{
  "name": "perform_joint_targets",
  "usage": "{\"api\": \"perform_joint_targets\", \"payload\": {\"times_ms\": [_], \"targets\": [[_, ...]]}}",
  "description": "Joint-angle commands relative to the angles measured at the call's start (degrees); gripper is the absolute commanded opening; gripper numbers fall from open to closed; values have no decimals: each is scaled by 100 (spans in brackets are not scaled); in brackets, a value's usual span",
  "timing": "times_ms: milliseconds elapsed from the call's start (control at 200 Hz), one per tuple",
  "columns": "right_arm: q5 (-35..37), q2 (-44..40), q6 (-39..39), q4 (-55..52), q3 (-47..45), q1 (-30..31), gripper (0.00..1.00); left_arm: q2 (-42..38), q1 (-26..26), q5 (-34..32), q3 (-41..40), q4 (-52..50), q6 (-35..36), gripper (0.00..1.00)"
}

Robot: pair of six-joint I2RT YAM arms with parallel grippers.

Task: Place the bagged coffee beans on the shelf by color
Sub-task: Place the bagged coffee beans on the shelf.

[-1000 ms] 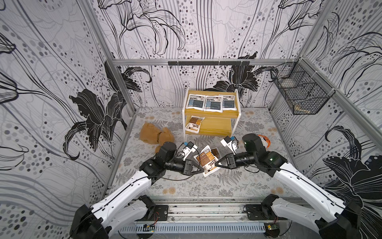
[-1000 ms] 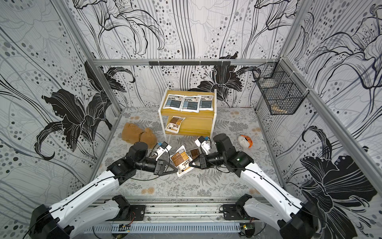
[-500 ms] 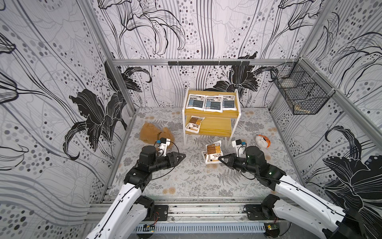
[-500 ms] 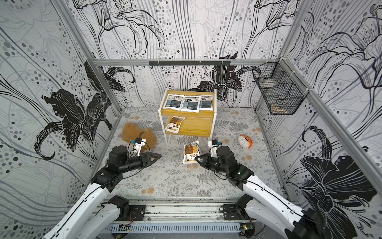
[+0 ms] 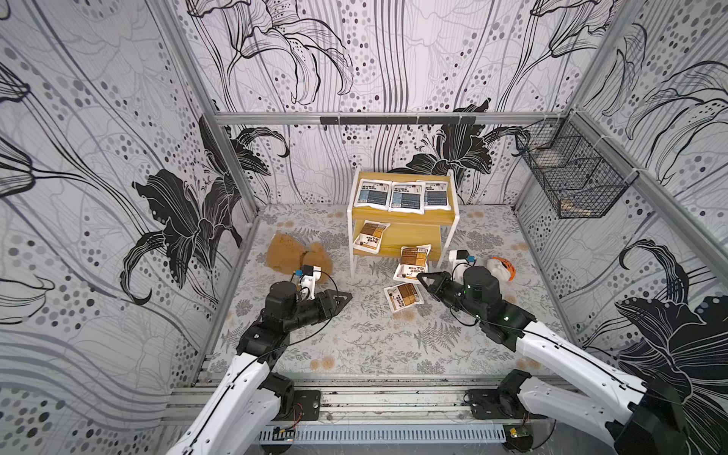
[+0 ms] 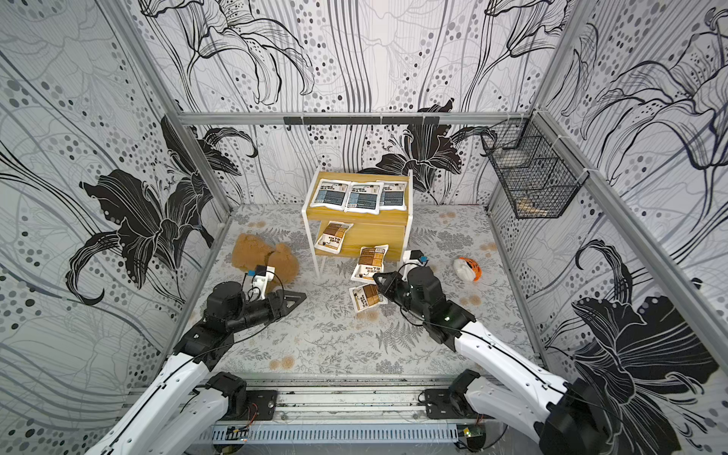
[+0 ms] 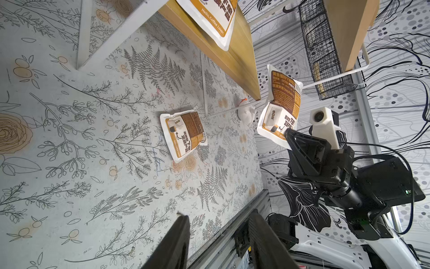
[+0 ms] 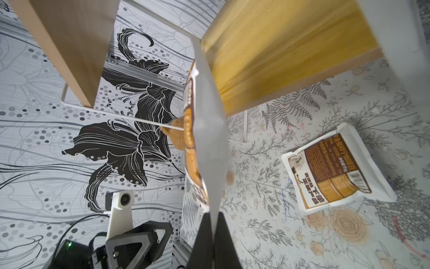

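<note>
The shelf (image 5: 403, 220) (image 6: 358, 228) stands at the back. Three blue-panel bagged coffee beans (image 5: 407, 197) (image 6: 362, 197) lie on its top board, and one brown pouch (image 5: 370, 236) (image 6: 334, 236) lies on its lower board (image 7: 232, 53) (image 8: 279, 53). My right gripper (image 5: 421, 277) (image 6: 377, 279) (image 8: 213, 216) is shut on the bottom edge of a brown pouch (image 5: 413, 262) (image 6: 370, 262) (image 7: 281, 109) (image 8: 204, 139). It holds the pouch upright just in front of the lower board. Another brown pouch (image 5: 402, 296) (image 6: 366, 297) (image 7: 183, 134) (image 8: 332, 167) lies flat on the floor. My left gripper (image 5: 346, 296) (image 6: 301, 296) (image 7: 218, 215) is open and empty, off to the left.
A brown teddy bear (image 5: 295, 256) (image 6: 264, 256) lies behind my left arm. A small white-and-orange toy (image 5: 500, 268) (image 6: 467, 269) sits to the right of my right wrist. A black wire basket (image 5: 571, 181) (image 6: 528, 177) hangs on the right wall.
A second ago both grippers met at the brown pouches mid-floor. The left has since opened and drawn back to the left. The right has carried one pouch toward the shelf's lower board.
</note>
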Motion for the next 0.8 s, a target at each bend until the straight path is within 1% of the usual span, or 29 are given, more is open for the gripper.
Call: {"api": "perform_joint_targets", "payload": {"times_ms": [0, 160, 506, 791], "targets": [[326, 273, 178, 478, 267, 37, 0, -31, 32, -41, -86, 267, -13, 47], [413, 778, 250, 752, 479, 63, 0, -50, 30, -22, -152, 262, 11, 47], [712, 1603, 183, 775, 1057, 117, 0, -249, 32, -8, -279, 107, 40, 47], [898, 2076, -104, 304, 1683, 116, 0, -373, 31, 12, -367, 5, 56, 47]]}}
